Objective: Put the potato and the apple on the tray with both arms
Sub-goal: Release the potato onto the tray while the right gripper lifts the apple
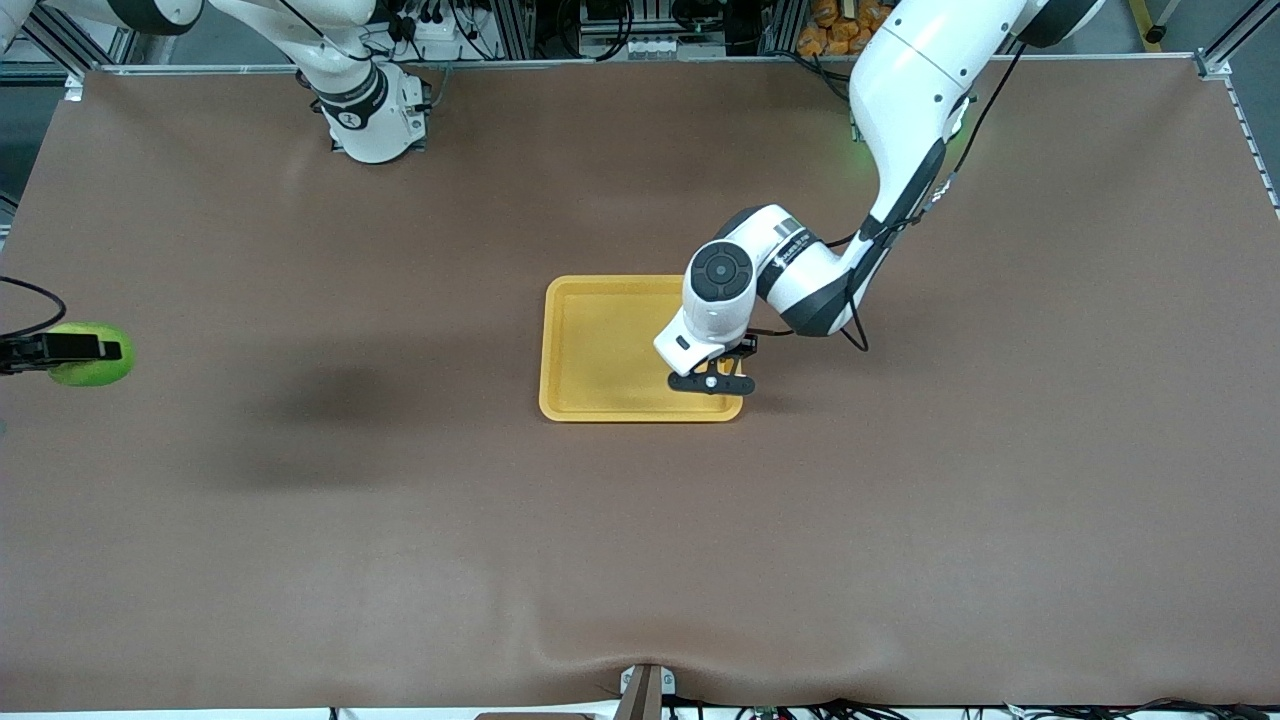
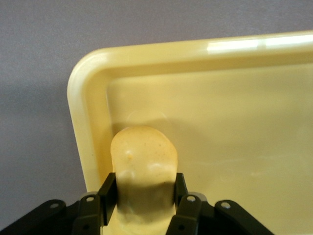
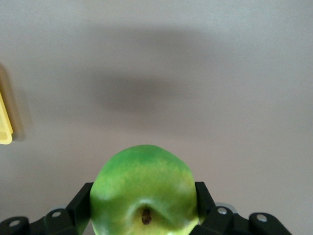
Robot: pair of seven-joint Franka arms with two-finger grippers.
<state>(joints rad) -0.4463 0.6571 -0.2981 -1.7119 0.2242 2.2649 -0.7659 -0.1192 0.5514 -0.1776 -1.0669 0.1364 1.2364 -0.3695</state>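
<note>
A brown counter [image 1: 640,520] is spread across the whole front view, with the two white arms based along its upper edge. The left arm [image 1: 900,110] is bent down over the middle of the counter, while little of the right arm [image 1: 350,90] is seen apart from its base and its claw at the edge of the picture. A shallow yellow-orange tray [image 1: 590,345] with rounded corners and a raised rim is laid flat at the counter's middle. The left claw [image 1: 712,380] is held low over the tray's corner that lies nearer to the front camera and toward the left arm's end, and it is closed around the potato [image 2: 143,169]; in the left wrist view the yellow lump is gripped between the two black fingers [image 2: 107,191] just inside the tray's [image 2: 146,54] rim. The right claw [image 1: 60,350] is seen at the right arm's end of the counter, well apart from the tray, and it is clamped on the apple [image 1: 92,354]. In the right wrist view the green apple [image 3: 143,188] is pinched between the fingers [image 3: 80,205] with its brown stem dimple turned toward the camera, above bare counter, and a sliver of the tray [image 3: 5,122] is caught at the picture's edge
</note>
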